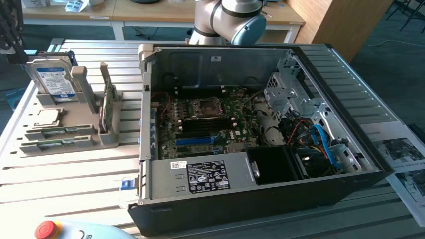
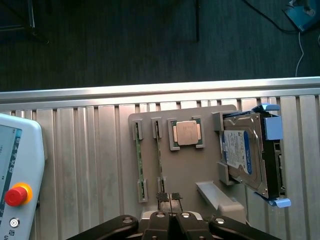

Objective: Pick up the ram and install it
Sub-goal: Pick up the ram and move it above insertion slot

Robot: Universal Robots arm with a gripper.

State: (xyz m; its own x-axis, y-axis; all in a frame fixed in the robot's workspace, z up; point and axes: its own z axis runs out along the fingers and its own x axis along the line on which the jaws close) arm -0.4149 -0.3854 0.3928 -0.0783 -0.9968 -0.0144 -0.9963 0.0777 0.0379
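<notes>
- The gripper (image 2: 170, 196) was shut, its dark fingertips pressed together with nothing between them, and it hung over the near edge of the grey parts tray (image 2: 200, 167).
- Nearest its tips lay the ram (image 2: 159, 160), standing on edge in grey clips on the tray, between a second green stick (image 2: 140, 160) and the CPU (image 2: 186, 133).
- From the wrist it looked like a thin green line. The exterior view showed it as a long, narrow green board (image 1: 61, 131) with dark chips along its face.
- Past the CPU, a hard drive (image 2: 245, 155) with a blue-white label stood on edge in the tray.
- On the exterior view's right of the tray sat the open computer case (image 1: 345, 194), its motherboard (image 1: 206, 127) exposed.
- A pendant (image 2: 15, 195) with a red button lay on the slatted table (image 2: 85, 160).
</notes>
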